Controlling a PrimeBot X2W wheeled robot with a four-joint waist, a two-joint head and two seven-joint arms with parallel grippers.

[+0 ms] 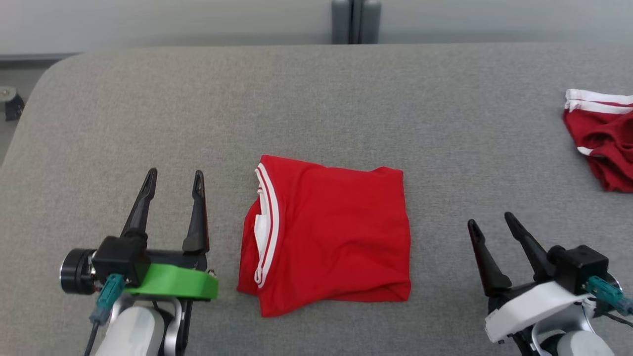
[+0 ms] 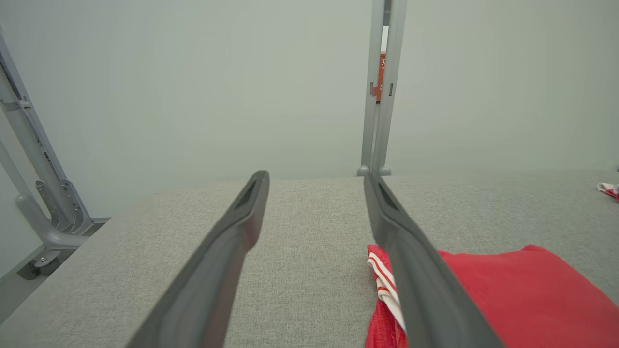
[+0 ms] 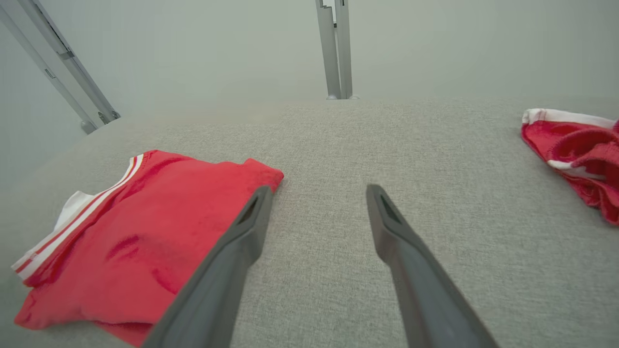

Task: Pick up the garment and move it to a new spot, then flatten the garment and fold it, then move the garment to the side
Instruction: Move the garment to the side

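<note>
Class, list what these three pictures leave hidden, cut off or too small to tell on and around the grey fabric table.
Crumpled red garment with white bands: head view, cut off by the right edge; its type is unclear.
Folded red shirt with white-striped collar: left wrist view, collar partly behind a finger of the left gripper.
Orange sign: left wrist view, mostly behind grey post, too small to read.
</note>
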